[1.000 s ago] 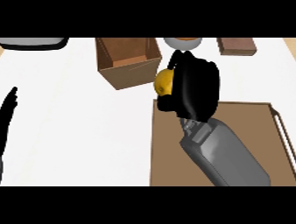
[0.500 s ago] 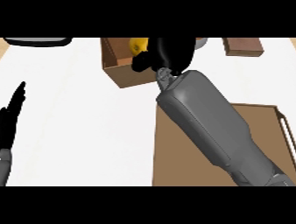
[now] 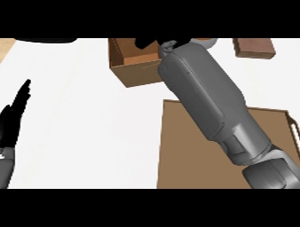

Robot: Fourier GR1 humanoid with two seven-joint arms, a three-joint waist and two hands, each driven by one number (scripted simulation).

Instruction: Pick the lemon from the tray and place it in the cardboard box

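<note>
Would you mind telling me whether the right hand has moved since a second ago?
Yes. The right hand has moved away from the tray, reaching farther over the cardboard box.

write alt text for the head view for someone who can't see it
The robot's right forearm stretches across a brown tray to an open cardboard box, its black right hand mostly cut off above the box. The left hand rests open at the left; no lemon shows.
</note>
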